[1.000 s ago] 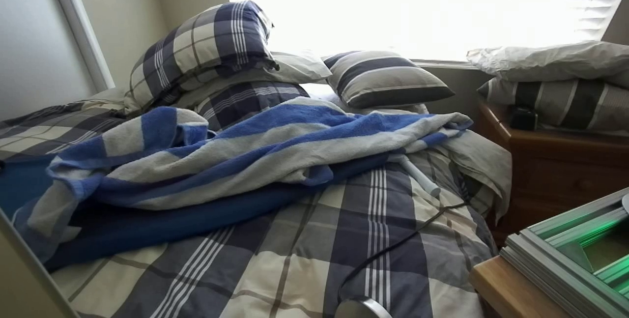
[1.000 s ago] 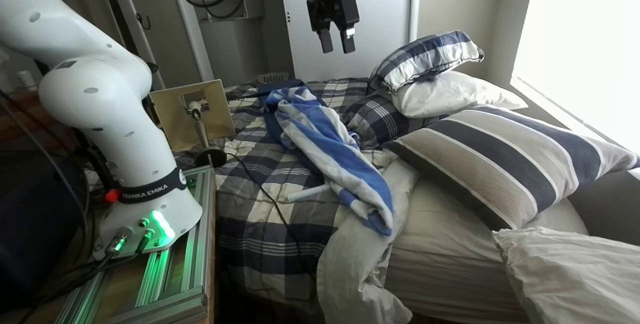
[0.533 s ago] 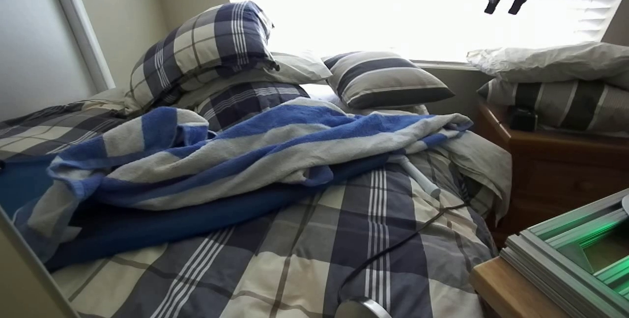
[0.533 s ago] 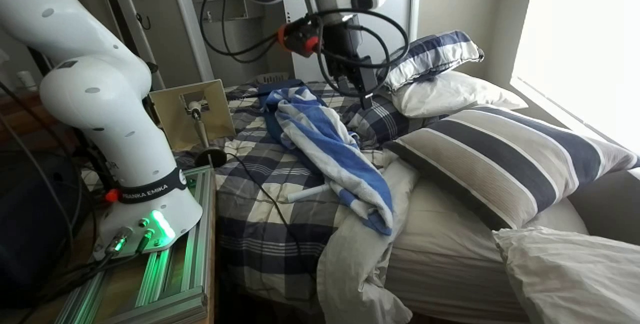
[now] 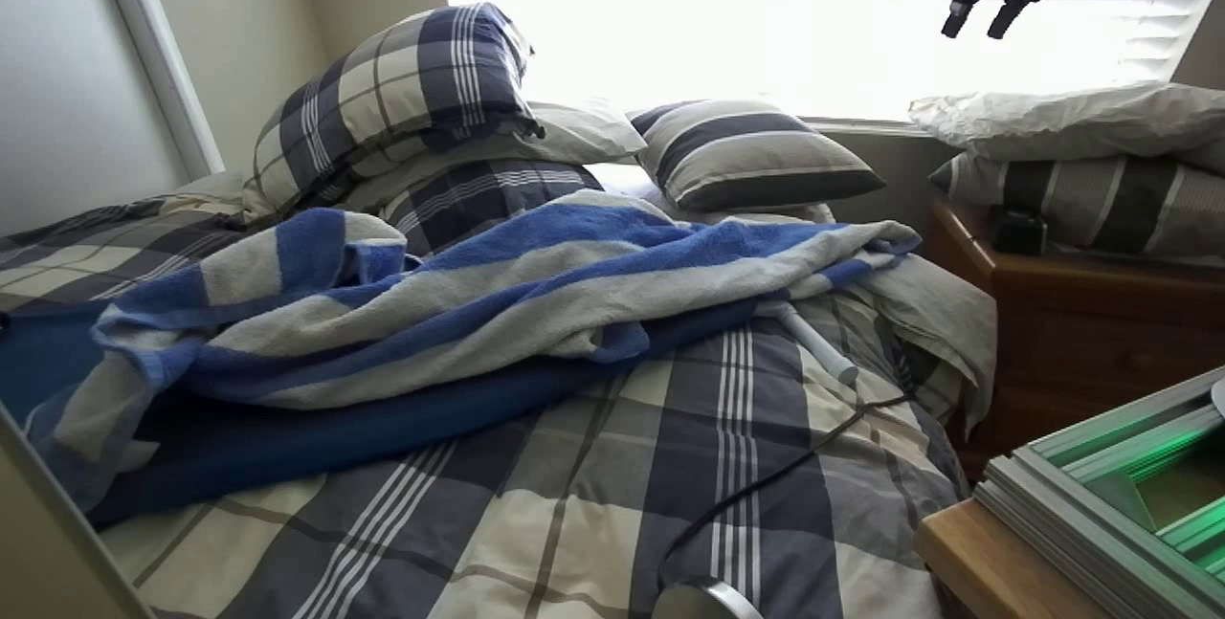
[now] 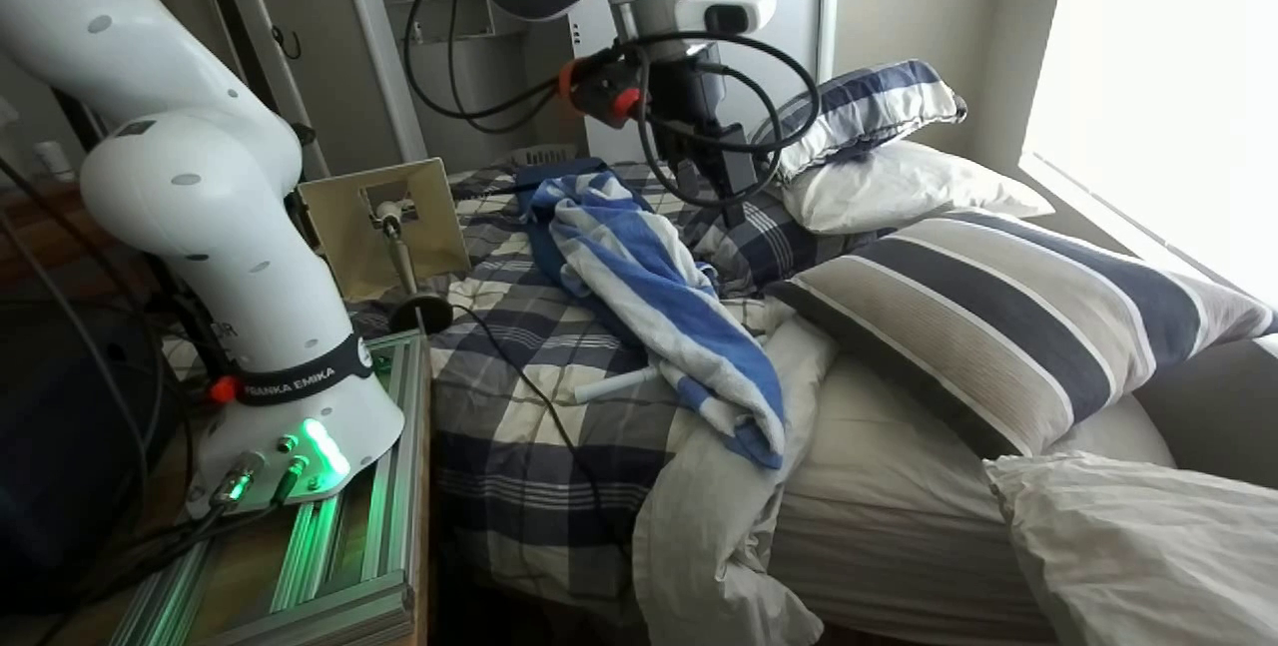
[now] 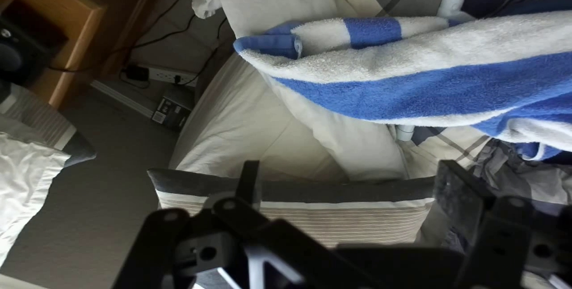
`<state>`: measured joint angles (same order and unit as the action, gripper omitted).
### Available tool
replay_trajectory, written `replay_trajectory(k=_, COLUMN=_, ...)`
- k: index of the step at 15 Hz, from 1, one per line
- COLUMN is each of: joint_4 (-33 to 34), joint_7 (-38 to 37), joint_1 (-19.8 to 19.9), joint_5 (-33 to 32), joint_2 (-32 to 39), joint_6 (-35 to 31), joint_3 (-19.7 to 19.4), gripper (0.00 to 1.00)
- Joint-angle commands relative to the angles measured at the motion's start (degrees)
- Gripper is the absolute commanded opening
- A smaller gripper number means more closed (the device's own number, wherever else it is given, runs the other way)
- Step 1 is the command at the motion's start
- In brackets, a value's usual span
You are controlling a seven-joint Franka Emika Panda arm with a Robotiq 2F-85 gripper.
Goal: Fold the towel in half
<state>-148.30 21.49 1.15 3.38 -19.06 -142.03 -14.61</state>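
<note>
Wrist view shows open room between the spread-apart claw (image 7: 348,173) and the edge of the towel (image 7: 424,90).

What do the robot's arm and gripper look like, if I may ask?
The arm is white and rounded, with grey spots; its base has a black band lettered FRANKA EMIKA and a green light. The gripper is black, with two blocky fingers. Black cables loop near it.
</note>
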Motion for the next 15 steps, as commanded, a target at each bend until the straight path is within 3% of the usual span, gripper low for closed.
replay_trajectory(k=1, joint_4=1.16, joint_7=2.50, joint_1=-0.35, joint_5=2.94, joint_2=1.83, joint_6=0.44, joint_3=-0.29, gripper=1.00)
replay_trajectory(k=5, joint_4=4.20, joint_7=9.80, joint_1=-2.55, joint_5=12.14, joint_2=11.21, joint_6=-0.53, joint_3=-2.96, gripper=1.00)
replay_trajectory(k=8, joint_4=6.95, joint_7=18.58, joint_1=-1.90, joint_5=20.54, joint_2=19.11, joint_6=-4.38, joint_3=-2.34, gripper=1.00)
replay_trajectory(k=12, joint_4=13.89, joint_7=26.40, joint_1=3.42, joint_5=30.84, joint_2=30.32, joint_6=-3.79, joint_3=2.09, gripper=1.00)
replay_trajectory(k=15, joint_4=19.19, joint_7=28.78, joint_1=8.55, joint_5=31.79, joint_2=37.80, joint_6=-3.20, joint_3=6.20, gripper=1.00)
